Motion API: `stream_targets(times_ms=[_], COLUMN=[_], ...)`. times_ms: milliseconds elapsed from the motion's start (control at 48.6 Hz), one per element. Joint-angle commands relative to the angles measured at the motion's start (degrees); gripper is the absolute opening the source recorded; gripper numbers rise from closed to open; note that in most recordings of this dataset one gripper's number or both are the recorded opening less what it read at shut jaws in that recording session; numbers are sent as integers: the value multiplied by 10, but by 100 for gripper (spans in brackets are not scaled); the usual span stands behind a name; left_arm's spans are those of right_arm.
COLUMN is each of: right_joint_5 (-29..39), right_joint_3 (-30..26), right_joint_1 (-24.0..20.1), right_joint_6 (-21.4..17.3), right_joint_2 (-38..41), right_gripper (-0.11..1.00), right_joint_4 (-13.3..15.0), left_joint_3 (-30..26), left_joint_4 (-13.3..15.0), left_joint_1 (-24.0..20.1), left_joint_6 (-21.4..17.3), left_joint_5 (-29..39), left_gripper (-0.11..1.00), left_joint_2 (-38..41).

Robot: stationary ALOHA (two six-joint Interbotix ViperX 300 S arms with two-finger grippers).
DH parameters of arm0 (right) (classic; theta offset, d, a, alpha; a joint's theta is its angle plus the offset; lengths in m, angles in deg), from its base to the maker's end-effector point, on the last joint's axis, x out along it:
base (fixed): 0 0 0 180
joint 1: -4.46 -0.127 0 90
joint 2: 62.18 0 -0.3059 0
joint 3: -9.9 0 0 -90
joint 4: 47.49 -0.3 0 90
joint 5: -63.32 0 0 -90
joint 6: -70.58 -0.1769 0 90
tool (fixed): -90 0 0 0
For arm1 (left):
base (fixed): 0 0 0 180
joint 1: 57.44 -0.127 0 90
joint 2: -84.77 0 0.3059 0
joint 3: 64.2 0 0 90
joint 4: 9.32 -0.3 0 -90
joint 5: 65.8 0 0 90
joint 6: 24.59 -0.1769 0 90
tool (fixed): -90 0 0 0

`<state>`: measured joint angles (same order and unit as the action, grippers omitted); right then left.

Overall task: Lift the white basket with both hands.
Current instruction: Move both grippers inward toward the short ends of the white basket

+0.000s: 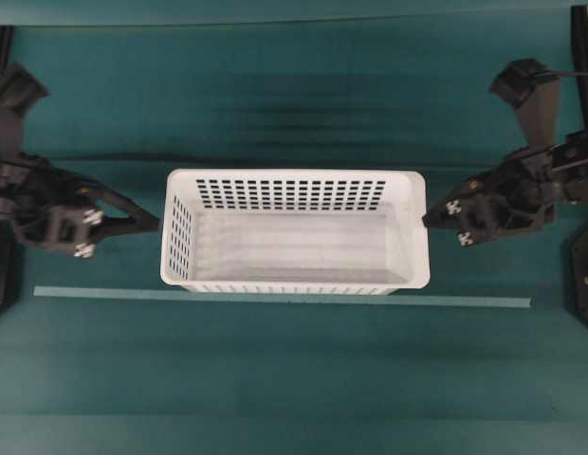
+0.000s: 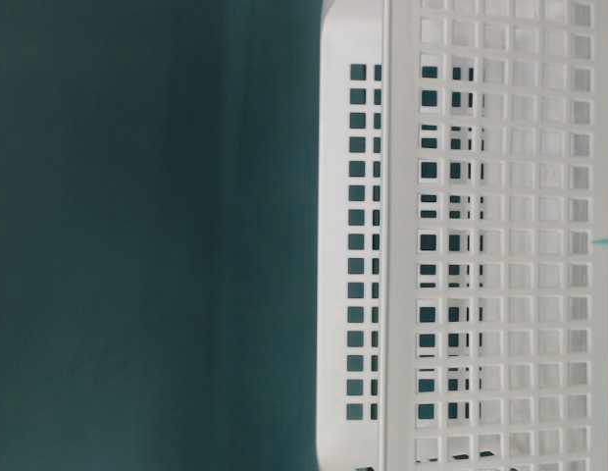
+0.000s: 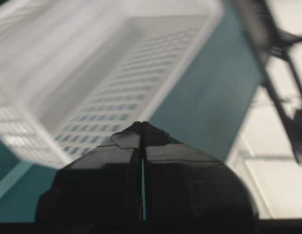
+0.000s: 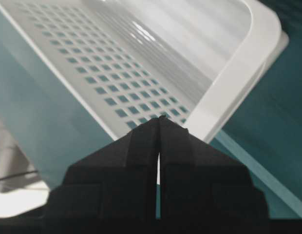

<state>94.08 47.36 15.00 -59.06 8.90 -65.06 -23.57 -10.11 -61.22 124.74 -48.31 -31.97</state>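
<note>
The left pincer [image 1: 154, 225] is clenched, its tip just beside the left end wall of the white basket [image 1: 294, 230]; the right pincer [image 1: 430, 220] is likewise clenched at the opposite rim. The basket sits mid-desk [image 1: 294, 379], above a thin pale strip [image 1: 275, 297].

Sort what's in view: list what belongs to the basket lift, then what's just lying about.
Belongs to the job:
white basket
left gripper, shut at the basket's end
right gripper, shut at the other end

Just lying about:
light strip on the green table
</note>
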Motion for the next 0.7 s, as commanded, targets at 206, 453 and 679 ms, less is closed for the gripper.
stream_targets(times_ms=[206, 453, 679], right_joint_5=[103, 258, 358], right_joint_3=[-72, -145, -205], right_joint_1=[18, 10, 3], right_joint_6=[-83, -148, -124], right_joint_2=[70, 124, 171], right_gripper=[2, 2, 2], right_joint_4=[18, 102, 131], left_joint_3=[-62, -76, -104], left_joint_4=[-3, -4, -4], left_joint_1=[-2, -1, 3], left_joint_6=[63, 72, 69], left_joint_5=[139, 177, 214], left_gripper=[-4, -4, -4], left_joint_2=[48, 46, 57])
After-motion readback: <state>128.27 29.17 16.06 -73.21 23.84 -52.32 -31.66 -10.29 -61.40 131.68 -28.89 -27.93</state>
